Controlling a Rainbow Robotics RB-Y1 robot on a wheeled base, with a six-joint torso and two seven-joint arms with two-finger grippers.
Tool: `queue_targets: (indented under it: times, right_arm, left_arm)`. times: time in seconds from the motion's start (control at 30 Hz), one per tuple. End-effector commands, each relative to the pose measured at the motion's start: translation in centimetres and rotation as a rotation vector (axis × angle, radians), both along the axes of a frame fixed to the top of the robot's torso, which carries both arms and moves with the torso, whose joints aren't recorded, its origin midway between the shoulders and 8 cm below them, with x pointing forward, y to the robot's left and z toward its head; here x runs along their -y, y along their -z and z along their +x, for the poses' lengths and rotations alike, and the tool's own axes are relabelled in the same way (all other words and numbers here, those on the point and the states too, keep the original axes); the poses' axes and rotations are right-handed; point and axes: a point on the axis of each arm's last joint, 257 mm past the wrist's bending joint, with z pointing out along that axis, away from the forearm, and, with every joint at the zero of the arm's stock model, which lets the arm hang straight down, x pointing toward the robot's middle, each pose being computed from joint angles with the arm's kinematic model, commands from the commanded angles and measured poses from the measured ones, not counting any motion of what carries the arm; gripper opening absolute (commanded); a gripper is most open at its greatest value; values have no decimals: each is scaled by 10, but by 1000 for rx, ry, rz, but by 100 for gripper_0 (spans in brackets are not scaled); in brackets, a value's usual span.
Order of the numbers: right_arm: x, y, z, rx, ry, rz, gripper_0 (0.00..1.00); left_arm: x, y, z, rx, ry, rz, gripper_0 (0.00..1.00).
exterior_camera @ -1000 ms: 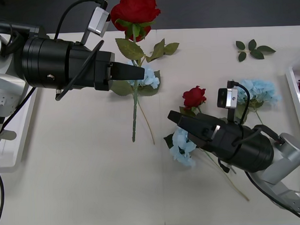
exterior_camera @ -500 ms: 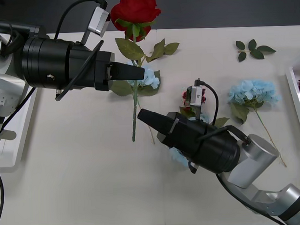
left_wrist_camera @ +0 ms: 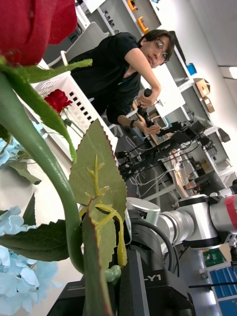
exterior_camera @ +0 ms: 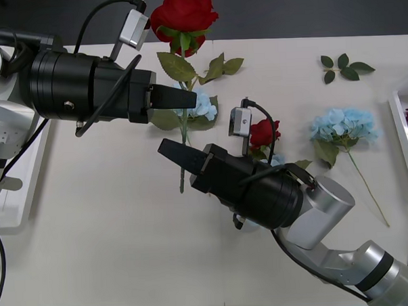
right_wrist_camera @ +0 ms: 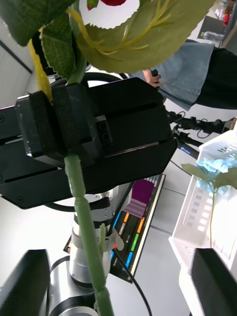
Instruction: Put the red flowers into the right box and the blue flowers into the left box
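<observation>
A white table (exterior_camera: 113, 252) runs under both arms, with a dark floor beyond its far edge.

The left gripper (exterior_camera: 188, 99) hangs over the table's far left part, its black fingers clenched on the green stem of a red rose (exterior_camera: 182, 15). The bloom stands up beyond the fingers, over the table's far edge, and the stem hangs down from them toward the table. Just past the fingertips a blue flower (exterior_camera: 203, 105) lies on the table among broad leaves.

The right gripper (exterior_camera: 173, 153) reaches in just below the left one. Its fingers are spread apart, and the held stem (right_wrist_camera: 84, 217) passes between them. A second rose (exterior_camera: 264, 132) lies just behind this gripper's camera. Another blue flower (exterior_camera: 344, 125) rests well to the right of it, stem pointing toward the near edge.

The right wrist view shows the left gripper's pads (right_wrist_camera: 44, 126) pinching the stem from close by, and behind them a white slotted left box (right_wrist_camera: 197, 217) holding a blue flower (right_wrist_camera: 217, 168), with a monitor and a person's jeans farther off.

The left wrist view shows the bloom (left_wrist_camera: 29, 24) and a large leaf (left_wrist_camera: 96, 173) close up, blue petals (left_wrist_camera: 19, 276) beside the stem, and beyond them the right box (left_wrist_camera: 79, 106) with a rose (left_wrist_camera: 58, 100) in it; a person stands in the room behind.

In the front view that right box (exterior_camera: 400, 117) sits at the table's right edge, and a leaf sprig (exterior_camera: 342, 67) lies near the far right corner.
</observation>
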Motion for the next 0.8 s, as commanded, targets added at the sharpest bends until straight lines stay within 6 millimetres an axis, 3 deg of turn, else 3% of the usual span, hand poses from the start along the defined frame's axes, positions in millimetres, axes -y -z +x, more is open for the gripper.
queue_targets:
  times: [0.03, 0.07, 0.13, 0.57, 0.6, 0.63, 0.67, 0.73, 0.8]
  right_arm:
    - [-5, -22, -9, 69, -12, 17, 26]
    - [-5, -22, -9, 69, -12, 15, 13]
    - [-4, -21, -8, 69, -11, 11, 0]
    - [-2, -18, -7, 72, -9, -2, 0]
    - [-1, -17, -7, 70, -7, -4, 0]
    - [-1, -17, -7, 69, -7, -4, 0]
    - [-1, -17, -7, 70, -8, -5, 0]
    - [1, -16, -7, 70, -8, -10, 0]
    - [1, -15, -6, 70, -7, -13, 0]
  left_arm:
    - [10, -22, -4, 54, 26, -35, 0]
    - [10, -22, -4, 54, 26, -35, 0]
    - [10, -22, -4, 54, 26, -35, 0]
    - [10, -22, -4, 54, 26, -35, 1]
    - [10, -22, -4, 54, 26, -35, 10]
    - [10, -22, -4, 54, 26, -35, 47]
    - [10, -22, -4, 54, 26, -35, 69]
    - [10, -22, -4, 54, 26, -35, 100]
    - [10, -22, -4, 54, 26, -35, 100]
